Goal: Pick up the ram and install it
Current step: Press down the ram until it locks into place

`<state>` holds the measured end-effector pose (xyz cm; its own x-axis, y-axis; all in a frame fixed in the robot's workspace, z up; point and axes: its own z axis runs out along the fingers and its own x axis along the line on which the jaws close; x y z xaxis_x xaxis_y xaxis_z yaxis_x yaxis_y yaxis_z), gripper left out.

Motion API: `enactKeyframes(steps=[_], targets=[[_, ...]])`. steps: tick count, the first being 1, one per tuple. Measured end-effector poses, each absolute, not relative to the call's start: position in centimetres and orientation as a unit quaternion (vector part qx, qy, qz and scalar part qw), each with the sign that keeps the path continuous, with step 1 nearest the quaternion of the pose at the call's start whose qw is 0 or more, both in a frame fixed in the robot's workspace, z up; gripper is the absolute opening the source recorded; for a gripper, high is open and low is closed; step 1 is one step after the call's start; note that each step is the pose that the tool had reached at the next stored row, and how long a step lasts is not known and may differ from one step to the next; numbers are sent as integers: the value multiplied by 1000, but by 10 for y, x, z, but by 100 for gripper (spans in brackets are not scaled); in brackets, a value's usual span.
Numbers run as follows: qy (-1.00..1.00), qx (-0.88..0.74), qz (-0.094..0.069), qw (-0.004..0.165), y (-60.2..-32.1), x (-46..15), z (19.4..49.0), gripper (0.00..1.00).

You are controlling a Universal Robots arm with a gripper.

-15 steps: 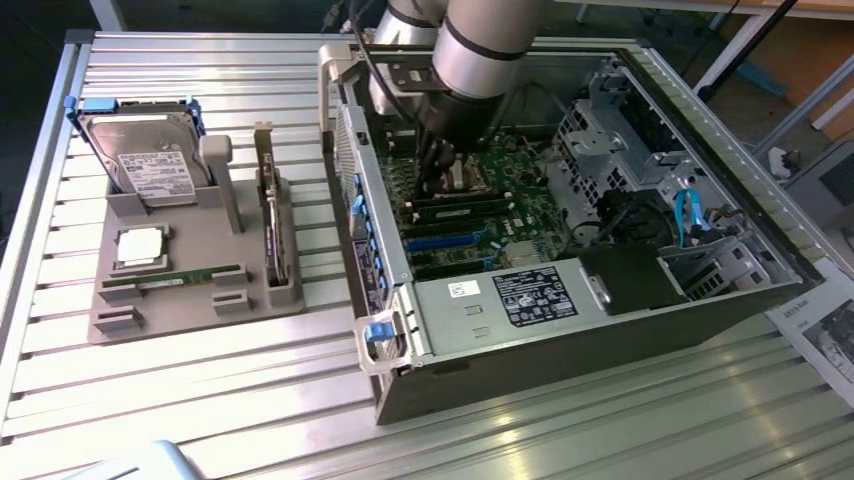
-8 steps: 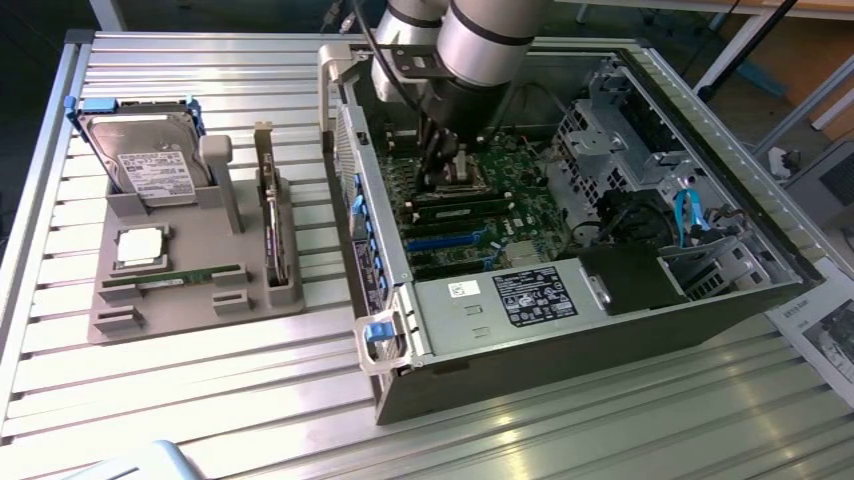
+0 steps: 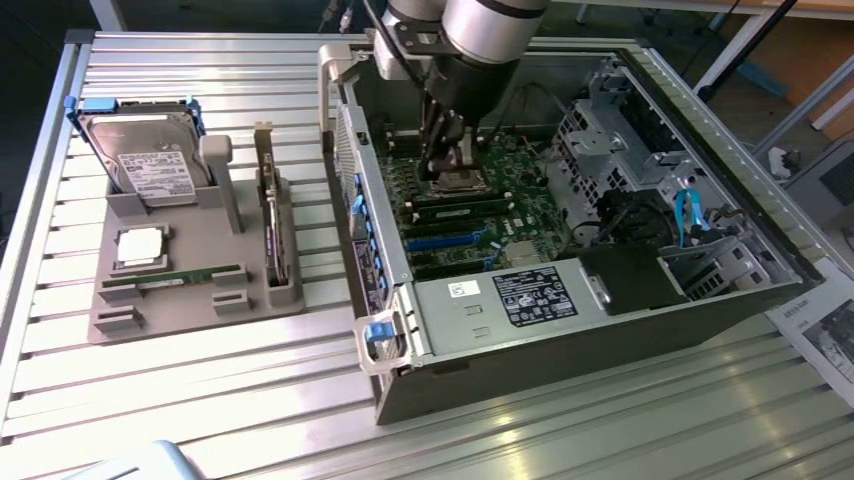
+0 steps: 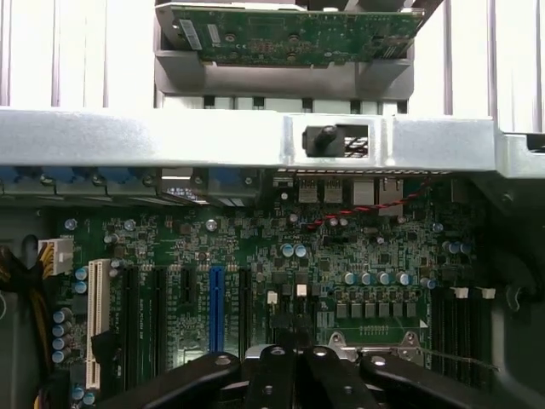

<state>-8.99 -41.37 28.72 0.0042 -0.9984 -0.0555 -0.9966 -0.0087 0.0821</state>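
Note:
The ram [image 3: 174, 279] is a thin green stick standing on its long edge in a slot of the grey holder [image 3: 200, 305], at the exterior view's left, outside the computer. My gripper [image 3: 447, 172] is far from it, reaching down into the open computer case [image 3: 561, 330] just above the motherboard's processor socket [image 3: 465, 183]. In the wrist view the black fingers [image 4: 271, 375] meet over the green motherboard [image 4: 255, 247], so the gripper [image 4: 289, 362] is shut with nothing between them. Dark memory slots [image 4: 464, 332] run beside the socket.
The holder also carries a hard drive [image 3: 150, 160], a square silver processor chip [image 3: 142, 246] and an upright expansion card [image 3: 274, 225] [image 4: 289, 34]. The case's side wall [image 3: 350, 170] stands between holder and motherboard. Drive cages and blue cables [image 3: 687, 215] crowd the case's far side.

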Motion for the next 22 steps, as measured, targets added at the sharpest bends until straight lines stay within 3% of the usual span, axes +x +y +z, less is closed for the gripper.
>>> enactKeyframes(steps=[16,22], targets=[[-704,709,-49,9,-414,-90,313,10],[-704,709,-36,-3,-414,-90,314,10]])
